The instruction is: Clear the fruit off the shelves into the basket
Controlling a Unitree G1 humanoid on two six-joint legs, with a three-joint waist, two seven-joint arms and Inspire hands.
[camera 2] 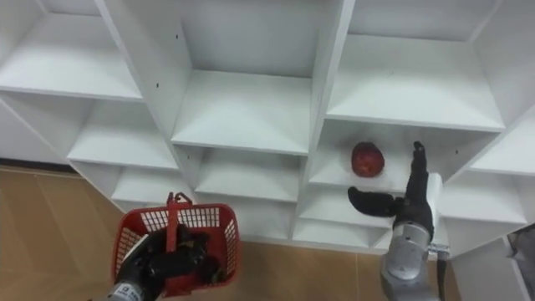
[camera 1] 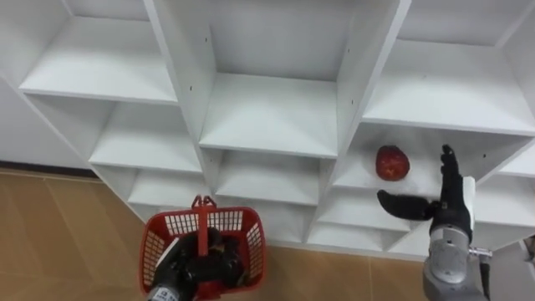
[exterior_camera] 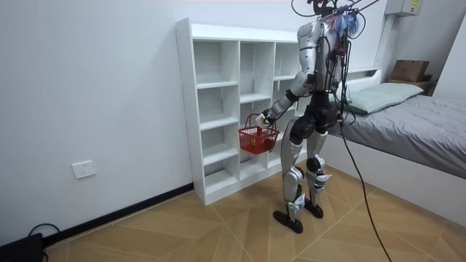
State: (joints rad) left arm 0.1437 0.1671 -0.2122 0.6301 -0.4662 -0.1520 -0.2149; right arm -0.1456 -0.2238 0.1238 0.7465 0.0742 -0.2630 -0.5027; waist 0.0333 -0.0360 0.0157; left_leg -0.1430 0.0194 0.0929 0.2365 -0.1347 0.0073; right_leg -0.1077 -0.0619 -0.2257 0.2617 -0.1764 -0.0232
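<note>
Red fruit [camera 1: 391, 162]: on the closet [camera 1: 267, 113] shelf, right column, free room around it.
Right hand [camera 1: 450, 205]: I hold it spread at the shelf edge, clear of the fruit.
Left hand [camera 1: 180, 269]: curled round the basket [camera 1: 241, 226] handle.

Red fruit [camera 1: 392, 162], red basket [camera 1: 227, 221], white closet [camera 1: 272, 113].

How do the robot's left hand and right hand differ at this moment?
The left hand is curled round the handle of the red basket; the right hand is open and holds nothing. The left hand hangs low over the floor; the right hand is raised toward the red fruit on a shelf, not touching it. Both have dark fingers.
</note>
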